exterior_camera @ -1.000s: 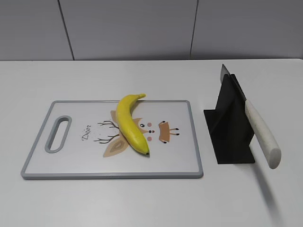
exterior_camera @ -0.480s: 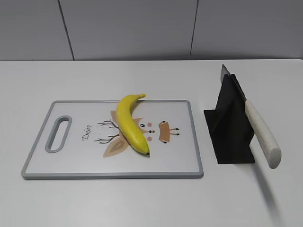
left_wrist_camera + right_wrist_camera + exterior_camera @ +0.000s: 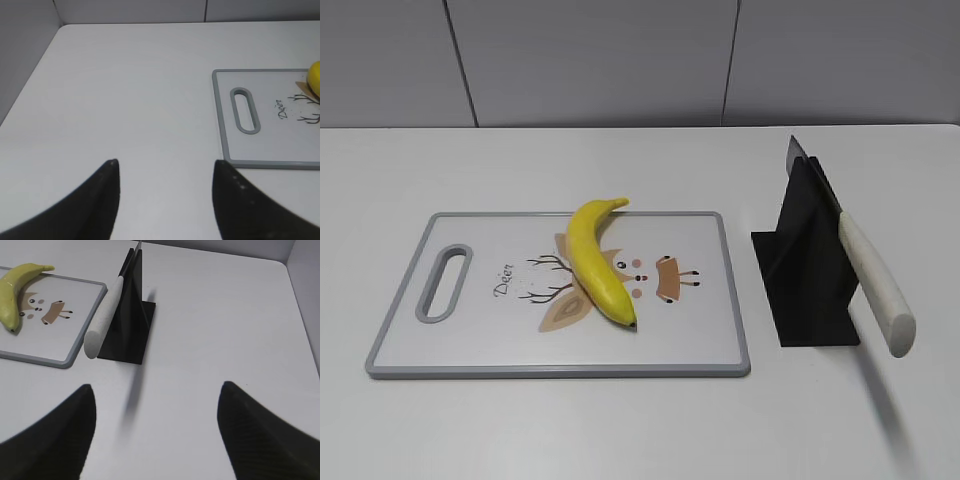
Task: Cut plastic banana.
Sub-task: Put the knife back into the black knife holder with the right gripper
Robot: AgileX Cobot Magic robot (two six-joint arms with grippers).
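Observation:
A bright-yellow plastic banana (image 3: 595, 258) lies whole on a white cutting board with a grey rim (image 3: 734, 290), stem pointing back right, dark tip toward the front. It also shows in the right wrist view (image 3: 12, 287); only its edge shows in the left wrist view (image 3: 315, 80). A knife with a white handle (image 3: 875, 283) rests in a black stand (image 3: 805, 270), also in the right wrist view (image 3: 104, 317). My left gripper (image 3: 165, 167) is open and empty over bare table left of the board. My right gripper (image 3: 156, 390) is open and empty, in front of the stand.
The board has a handle slot (image 3: 442, 283) at its left end and a deer drawing under the banana. A grey wall runs along the table's far edge. The white table top (image 3: 620, 430) surrounds the board and stand.

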